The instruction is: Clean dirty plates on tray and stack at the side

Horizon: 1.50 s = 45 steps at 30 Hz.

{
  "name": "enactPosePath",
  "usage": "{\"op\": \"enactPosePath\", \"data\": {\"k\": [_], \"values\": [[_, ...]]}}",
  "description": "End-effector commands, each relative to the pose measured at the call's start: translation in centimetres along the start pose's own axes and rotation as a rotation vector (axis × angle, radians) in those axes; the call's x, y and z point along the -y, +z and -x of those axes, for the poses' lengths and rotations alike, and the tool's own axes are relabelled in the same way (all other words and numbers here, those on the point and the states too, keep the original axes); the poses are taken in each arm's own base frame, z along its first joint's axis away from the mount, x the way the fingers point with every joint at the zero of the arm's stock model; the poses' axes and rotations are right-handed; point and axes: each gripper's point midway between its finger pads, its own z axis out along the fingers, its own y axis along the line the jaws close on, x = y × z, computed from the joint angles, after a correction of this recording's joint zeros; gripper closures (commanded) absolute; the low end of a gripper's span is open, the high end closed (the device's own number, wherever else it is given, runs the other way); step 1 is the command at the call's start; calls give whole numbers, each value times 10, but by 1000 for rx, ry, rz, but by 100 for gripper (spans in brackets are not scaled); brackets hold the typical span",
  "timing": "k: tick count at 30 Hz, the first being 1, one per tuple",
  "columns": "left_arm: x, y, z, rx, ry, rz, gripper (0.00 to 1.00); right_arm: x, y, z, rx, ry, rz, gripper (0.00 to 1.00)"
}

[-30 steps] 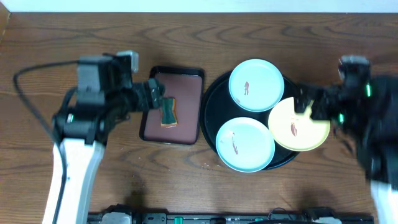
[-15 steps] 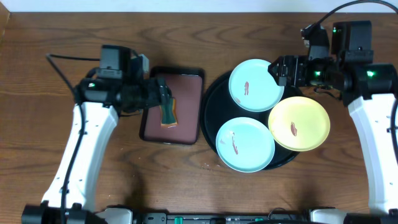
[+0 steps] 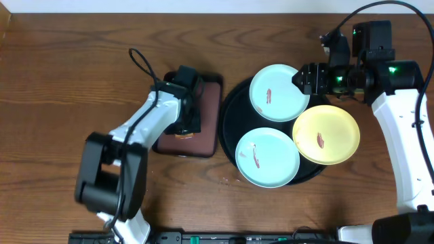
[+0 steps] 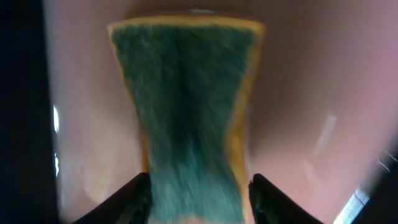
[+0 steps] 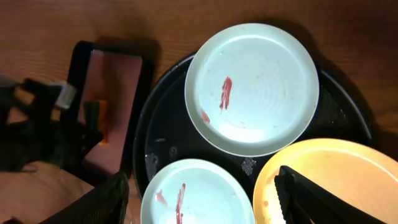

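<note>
Closing on a green scouring sponge at its waist, the left hand is being lowered over the small brown tray. The right hand is being held partly open and empty above the black tray, where the far mint plate, near mint plate and yellow plate are lying, each red-smeared.

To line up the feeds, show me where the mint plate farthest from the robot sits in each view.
Overhead: the mint plate is upper centre-right, on the black tray.
Left wrist: not in it; only the sponge shows.
Right wrist: upper centre.
Shared landmark: the black tray, in the overhead and right wrist views.
</note>
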Motion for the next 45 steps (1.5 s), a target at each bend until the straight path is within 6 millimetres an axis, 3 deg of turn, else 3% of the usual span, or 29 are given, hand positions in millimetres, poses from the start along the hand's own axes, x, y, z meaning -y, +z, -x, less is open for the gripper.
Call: {"op": "enactPosePath", "data": {"k": [1,2,3,6,10,13,15,20,26,30,32,34,39,40,43,45], "values": [[-5,24,-1,-31,-87,27,64,-4,-6,5,16,-13,14,26],[5,33,-5,-69,-88,-23,89,-4,-6,5,16,-14,14,25],[11,36,-9,-92,-89,-53,92,-4,-6,5,17,-14,14,25],[19,38,-14,-129,-85,-100,92,-4,-6,5,16,-13,14,25],[17,16,-8,-115,-64,-108,92,-4,-6,5,16,-14,14,25],[15,-5,0,-71,-62,-124,62,-4,-6,5,16,-13,14,25],[9,-14,9,-25,-71,-113,52,-4,-6,5,16,-13,14,25],[-14,-13,29,77,-85,7,49,-4,-6,5,17,-14,14,24],[-2,19,32,94,-74,-35,50,-4,-6,5,16,-13,14,23],[0,37,23,48,-58,-17,64,-4,-6,5,16,-13,14,23],[0,37,21,41,-49,-14,81,-4,-6,5,16,-13,14,23],[-1,30,24,50,-50,-17,92,-4,-6,5,16,-13,14,22],[4,-9,43,116,-44,-52,93,-4,-6,5,17,-14,13,22],[7,-19,47,137,-37,-70,92,-4,-6,5,17,-14,13,22],[10,-40,51,177,-38,-99,41,-4,-6,5,16,-14,13,21],[9,-45,48,175,-38,-99,35,-4,-6,5,16,-14,13,20]]}}
